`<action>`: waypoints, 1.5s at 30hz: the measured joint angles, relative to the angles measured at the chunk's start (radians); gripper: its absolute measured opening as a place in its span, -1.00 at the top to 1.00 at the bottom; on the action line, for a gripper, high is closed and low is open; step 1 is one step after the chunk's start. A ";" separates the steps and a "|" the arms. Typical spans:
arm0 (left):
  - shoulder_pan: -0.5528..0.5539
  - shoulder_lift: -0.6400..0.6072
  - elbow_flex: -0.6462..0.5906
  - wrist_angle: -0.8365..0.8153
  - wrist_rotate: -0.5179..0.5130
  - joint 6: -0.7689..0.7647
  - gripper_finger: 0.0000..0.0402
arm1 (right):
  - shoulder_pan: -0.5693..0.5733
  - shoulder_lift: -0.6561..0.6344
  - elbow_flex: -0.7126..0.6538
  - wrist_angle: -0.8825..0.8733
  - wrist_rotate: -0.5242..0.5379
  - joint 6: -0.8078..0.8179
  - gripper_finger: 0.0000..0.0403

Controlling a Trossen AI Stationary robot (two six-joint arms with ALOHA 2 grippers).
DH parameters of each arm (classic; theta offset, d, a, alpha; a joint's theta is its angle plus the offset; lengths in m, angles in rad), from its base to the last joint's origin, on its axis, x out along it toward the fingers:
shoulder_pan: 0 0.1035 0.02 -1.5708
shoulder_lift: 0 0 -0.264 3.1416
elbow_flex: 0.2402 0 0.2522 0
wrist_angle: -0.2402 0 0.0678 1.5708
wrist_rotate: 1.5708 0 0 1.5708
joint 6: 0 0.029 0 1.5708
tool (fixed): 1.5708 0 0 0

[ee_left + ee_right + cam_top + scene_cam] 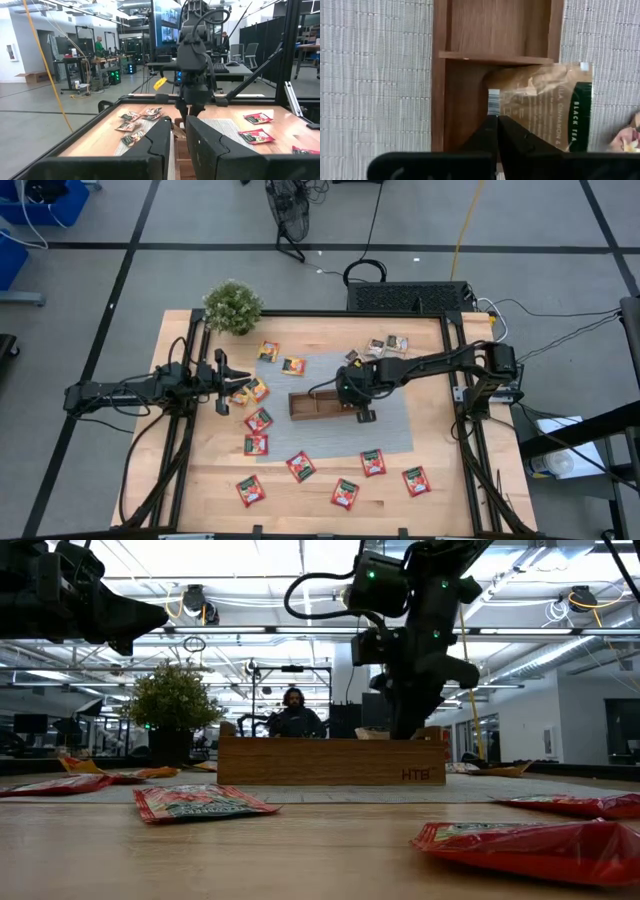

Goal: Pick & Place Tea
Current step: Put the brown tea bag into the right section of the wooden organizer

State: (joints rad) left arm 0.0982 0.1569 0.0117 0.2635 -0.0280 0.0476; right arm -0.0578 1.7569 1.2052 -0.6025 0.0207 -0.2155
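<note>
The wooden tray (320, 405) lies on a grey mat (390, 430) in the middle of the table. My right gripper (497, 119) is shut and points steeply down over the tray's right-hand end (362, 412). Just beyond its fingertips a grey-brown tea sachet (545, 105) lies slanted, one part inside a compartment, the other over the tray's wall. Red sachets (301, 467) lie flat along the near side, orange-yellow ones (268, 351) at the far left, grey-brown ones (385, 345) at the back. My left gripper (235, 385) hovers open at the left, over orange-yellow sachets (257, 390). My right gripper's shut fingertips (490, 125) stand in front of the sachet's barcode edge (493, 95), coming from above and slanting down. The fingers themselves cover that spot, so I cannot tell whether they touch the sachet. The sachet rests on the tray.
A small green potted plant (233, 307) stands at the table's far left corner. Dark frame rails (455, 380) run along the table's sides. A person (293, 715) sits in the room beyond the table. Bare wood shows between the red sachets near the front edge.
</note>
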 joint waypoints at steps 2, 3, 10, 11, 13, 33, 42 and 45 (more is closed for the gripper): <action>0.000 0.000 0.000 0.002 0.000 0.000 0.67 | 0.000 0.000 -0.001 0.003 -0.022 0.011 1.00; 0.000 0.000 0.000 0.002 0.000 0.000 0.67 | 0.000 0.000 -0.001 0.007 -0.037 0.019 1.00; 0.000 0.000 0.000 0.001 0.000 0.000 0.67 | 0.008 0.011 -0.001 0.050 -0.053 0.026 1.00; 0.000 0.000 0.000 0.001 0.000 0.000 0.67 | 0.007 0.020 -0.001 0.053 -0.056 0.028 1.00; 0.000 0.000 0.000 0.001 0.000 0.000 0.67 | 0.007 0.041 -0.001 0.049 -0.075 0.028 1.00; 0.000 0.000 0.000 0.001 0.000 0.000 0.67 | 0.034 0.090 -0.002 0.081 0.064 0.073 1.00; 0.000 0.000 0.000 0.002 0.000 0.000 0.67 | 0.081 0.090 -0.002 0.097 0.163 0.084 1.00; 0.000 0.000 0.000 0.001 0.000 0.000 0.67 | 0.091 0.081 -0.002 0.098 0.162 0.100 1.00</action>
State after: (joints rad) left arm 0.0982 0.1566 0.0120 0.2649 -0.0280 0.0477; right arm 0.0331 1.8377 1.2034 -0.5046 0.1829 -0.1158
